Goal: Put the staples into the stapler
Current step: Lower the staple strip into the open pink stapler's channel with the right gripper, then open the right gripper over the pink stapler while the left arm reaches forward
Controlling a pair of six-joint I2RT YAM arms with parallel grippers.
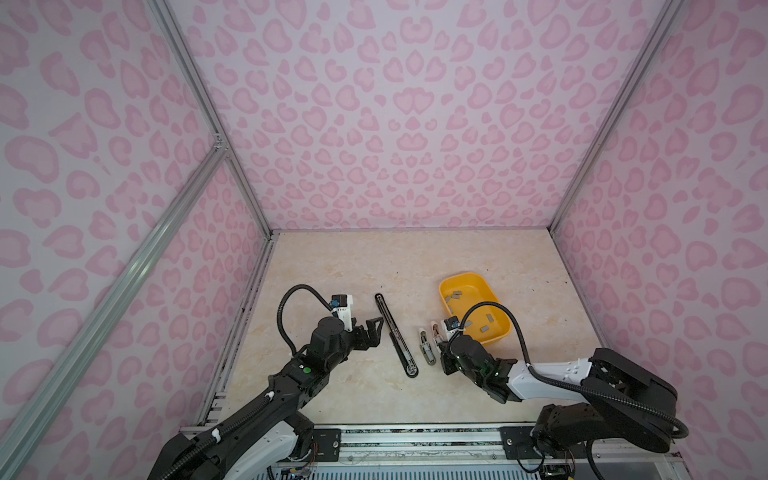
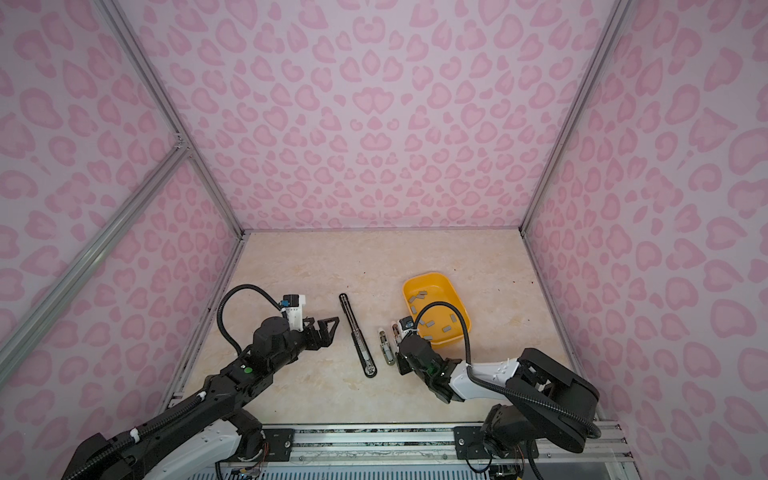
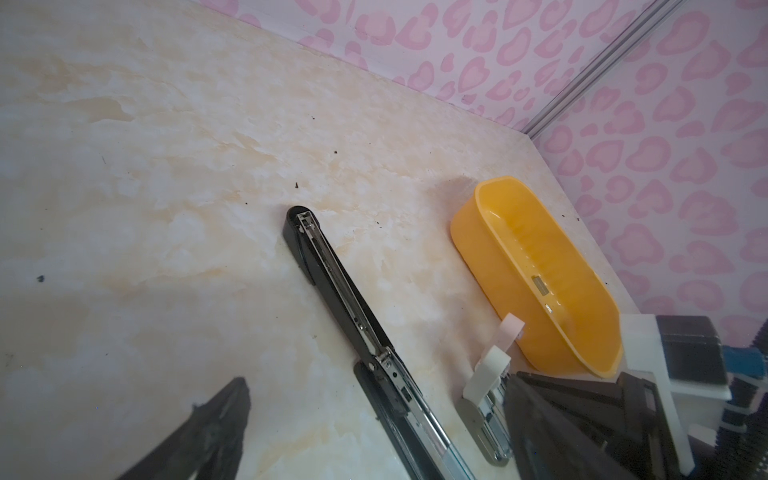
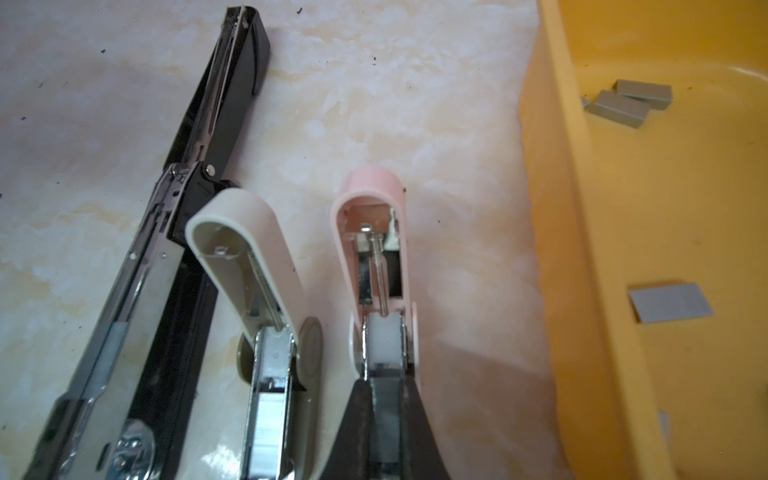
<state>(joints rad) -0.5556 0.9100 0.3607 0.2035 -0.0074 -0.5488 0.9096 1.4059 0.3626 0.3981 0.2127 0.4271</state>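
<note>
Staples (image 4: 669,307): most lie loose in the yellow tray (image 4: 557,208), on the right of the table (image 1: 415,257). One grey strip (image 4: 386,419) is, by the look of it, pinched in my R gripper (image 4: 385,388). Jaws are fully closed on it, tips right at the open channel of the pink stapler (image 4: 374,183). Pink one lies just beside the tray w/ lid swung up. Its white pusher (image 4: 386,340) sits in the channel just ahead of my tips.

Step in hand, I reckon: seat the strip in the pink channel. To do it well:
- Keep the strip in line w/ the rails, legs down, no yaw.
- Lower till it rests between the walls, not on top of one.
- Let go only once it's seated, and open just a little. Cream stapler (image 4: 270,232) is close alongside & shows staples in its own channel, so don't knock it.

Can't tell how far in the strip is; my fingers hide its end.

Black stapler (image 1: 395,334), long, lies folded open further left. My L gripper (image 1: 374,330) hovers just beside it, jaws wide, holding nothing. It could pin the pink base if that skids.
</note>
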